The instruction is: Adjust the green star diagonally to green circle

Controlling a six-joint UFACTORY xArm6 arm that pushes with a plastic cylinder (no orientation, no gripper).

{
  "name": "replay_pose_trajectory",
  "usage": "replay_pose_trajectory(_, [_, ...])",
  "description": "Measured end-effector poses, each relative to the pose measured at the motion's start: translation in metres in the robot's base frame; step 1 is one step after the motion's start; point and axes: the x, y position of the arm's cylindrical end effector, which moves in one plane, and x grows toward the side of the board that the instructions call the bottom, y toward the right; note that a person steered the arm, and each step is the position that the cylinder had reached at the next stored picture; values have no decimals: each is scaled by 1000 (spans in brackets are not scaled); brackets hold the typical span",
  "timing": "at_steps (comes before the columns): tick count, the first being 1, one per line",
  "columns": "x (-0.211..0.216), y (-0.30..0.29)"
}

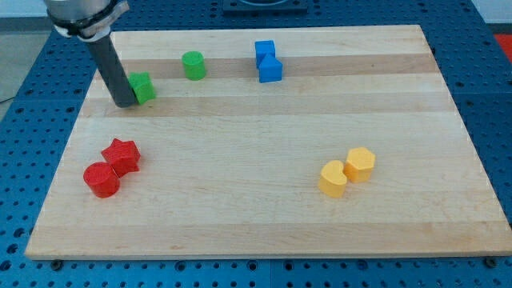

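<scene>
The green star (144,87) lies near the board's upper left. The green circle (193,65) stands up and to the right of it, a short gap apart. My tip (126,103) rests on the board at the star's left side, touching or nearly touching it. The dark rod rises from there toward the view's top left and hides part of the star's left edge.
Two blue blocks (268,62) sit together at the top middle. A red star (122,155) and a red circle (102,179) touch at the lower left. Two yellow blocks (346,171) sit together at the lower right. The wooden board (264,224) lies on a blue perforated table.
</scene>
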Motion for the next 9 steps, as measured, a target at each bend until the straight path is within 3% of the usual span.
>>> replay_pose_trajectory(1, [10, -21])
replay_pose_trajectory(3, [-63, -1])
replay_pose_trajectory(4, [-57, 4])
replay_pose_trajectory(6, [40, -47])
replay_pose_trajectory(7, [41, -37])
replay_pose_trajectory(9, [-31, -2])
